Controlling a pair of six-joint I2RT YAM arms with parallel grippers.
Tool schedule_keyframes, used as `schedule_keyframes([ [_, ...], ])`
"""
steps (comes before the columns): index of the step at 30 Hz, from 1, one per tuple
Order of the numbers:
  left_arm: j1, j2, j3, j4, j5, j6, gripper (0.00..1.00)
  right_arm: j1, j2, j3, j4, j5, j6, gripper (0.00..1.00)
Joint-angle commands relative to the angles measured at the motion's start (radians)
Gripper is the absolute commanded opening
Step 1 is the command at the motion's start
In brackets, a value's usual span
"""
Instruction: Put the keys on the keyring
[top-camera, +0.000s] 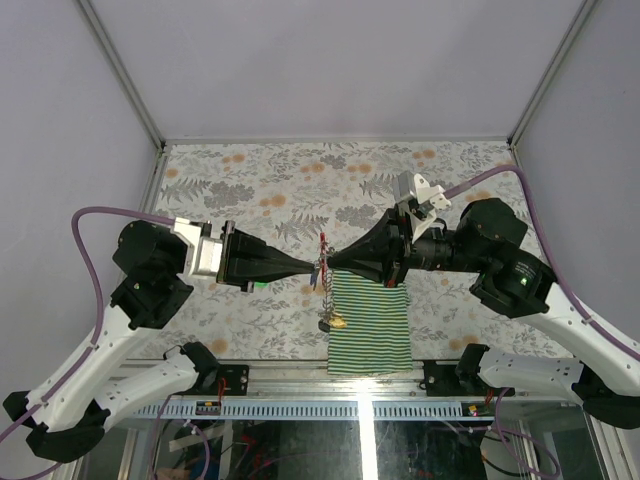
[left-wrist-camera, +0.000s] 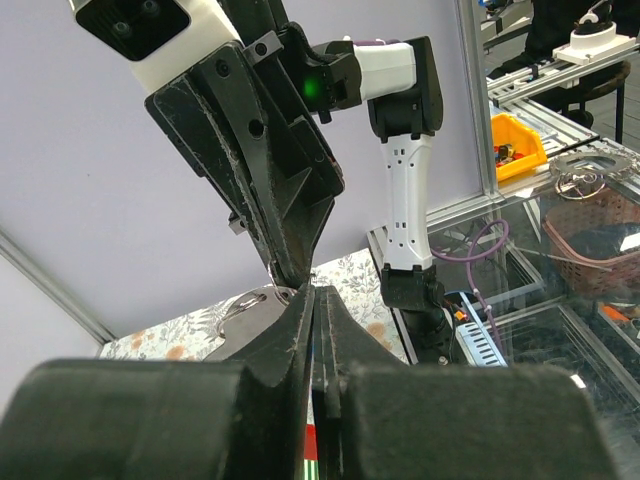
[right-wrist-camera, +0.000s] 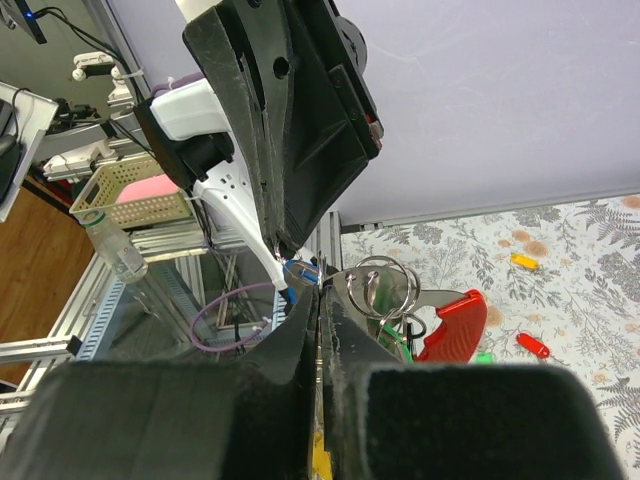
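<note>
I have the right gripper (top-camera: 331, 262) pinched on the keyring (right-wrist-camera: 375, 285), mid-air over the table. The left gripper (top-camera: 311, 265) meets it tip to tip, jaws pressed together, on what I can't tell. Any tug apart could yank the ring free and drop it.

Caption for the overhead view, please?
Left gripper and right gripper, both shut, meet tip to tip; keyring dangles by striped cloth.

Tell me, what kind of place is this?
Probably a robot lab or workshop: a flowery-topped table walled in by plain panels, a metal frame rail along its near edge, and a storage basket on shelving beyond.
</note>
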Motion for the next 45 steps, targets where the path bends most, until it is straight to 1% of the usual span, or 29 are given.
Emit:
schedule_keyframes([
  [1,-0.003,0.0,0.013,0.035,0.009,-0.004,0.0,0.0,-0.033,0.007,0.092,0.0,-0.005,0.0],
  [8,-0.004,-0.003,0.007,0.032,-0.002,-0.001,0.0,-0.001,-0.058,-0.003,0.11,0.016,-0.018,0.0],
  [16,-0.003,-0.022,0.001,0.037,-0.038,-0.001,0.0,-0.001,-0.104,-0.017,0.065,0.035,-0.072,0.0],
  [23,-0.004,-0.011,0.001,0.045,-0.048,-0.008,0.0,0.0,-0.071,0.003,0.045,-0.024,-0.074,0.0],
  [32,-0.003,-0.002,0.01,0.038,-0.058,-0.012,0.0,-0.001,-0.025,0.017,0.075,-0.078,-0.06,0.0],
  [45,-0.004,-0.004,0.007,0.034,-0.058,-0.014,0.0,0.0,-0.026,0.013,0.099,-0.066,-0.055,0.0],
])
